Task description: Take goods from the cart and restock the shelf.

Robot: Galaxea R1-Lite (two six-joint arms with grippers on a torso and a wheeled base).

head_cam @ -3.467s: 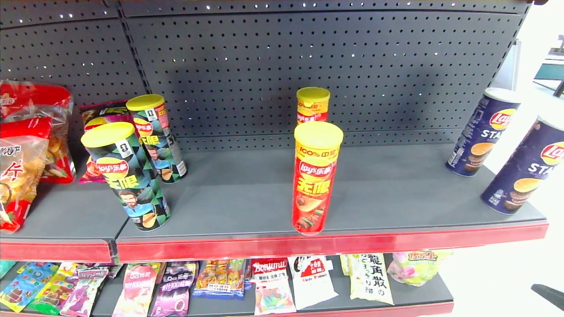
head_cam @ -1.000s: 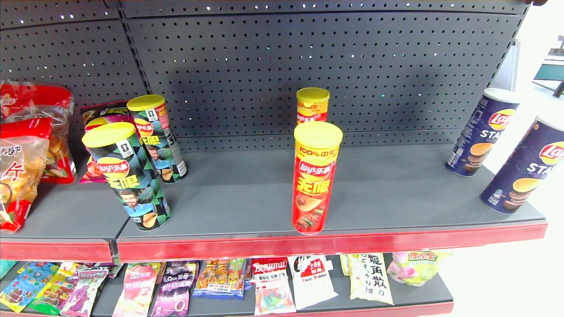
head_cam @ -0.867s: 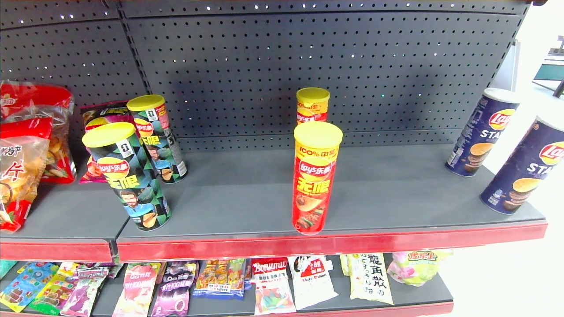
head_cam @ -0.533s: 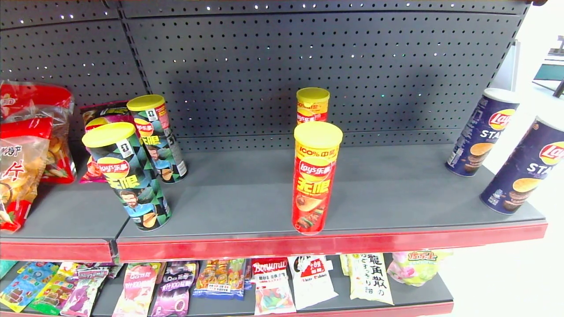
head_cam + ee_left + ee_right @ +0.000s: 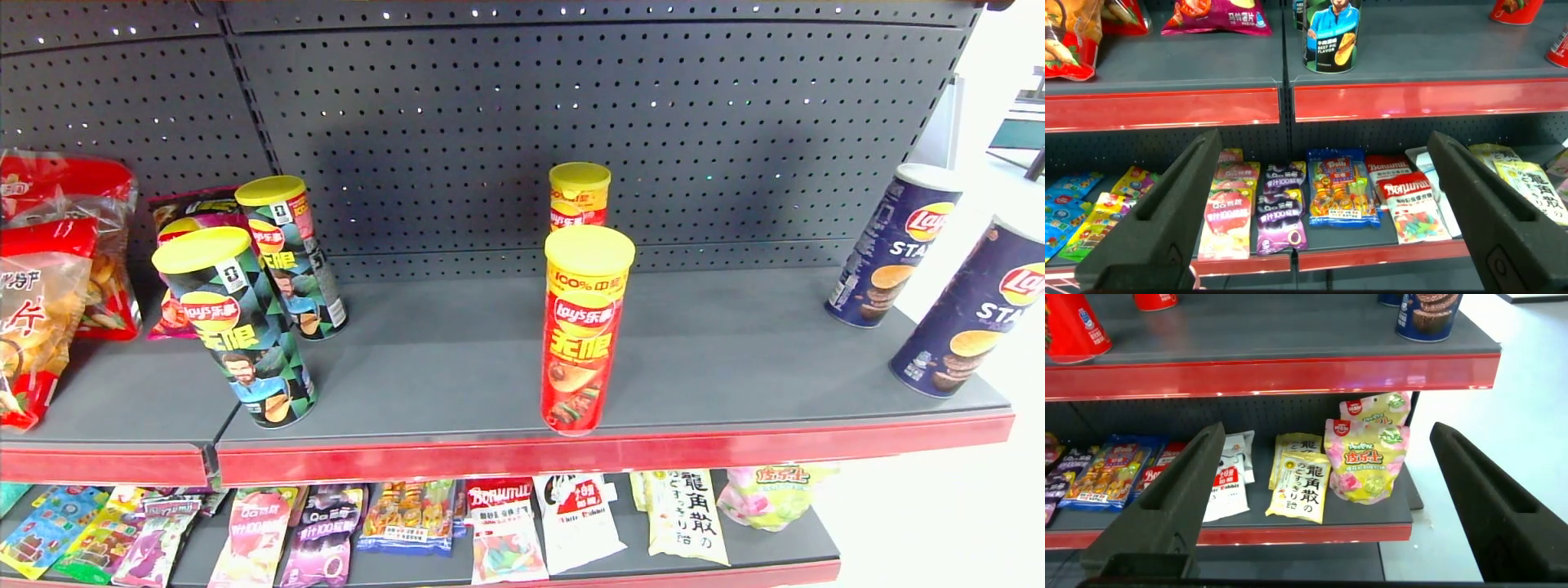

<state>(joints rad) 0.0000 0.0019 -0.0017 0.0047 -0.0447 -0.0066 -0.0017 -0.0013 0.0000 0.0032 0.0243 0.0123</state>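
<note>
Stock on the shelf (image 5: 457, 359) unchanged over the last few seconds: red can (image 5: 584, 327) at front edge, green can (image 5: 237, 327) to its left, blue cans (image 5: 894, 245) far right. Only change: dark arm piece gone from head view's lower right corner. Left tool (image 5: 1323, 163) and right tool (image 5: 1328, 457) both wide open, empty, facing the lower shelf's snack bags (image 5: 1343, 188). My guess: next cart pickup pending
</note>
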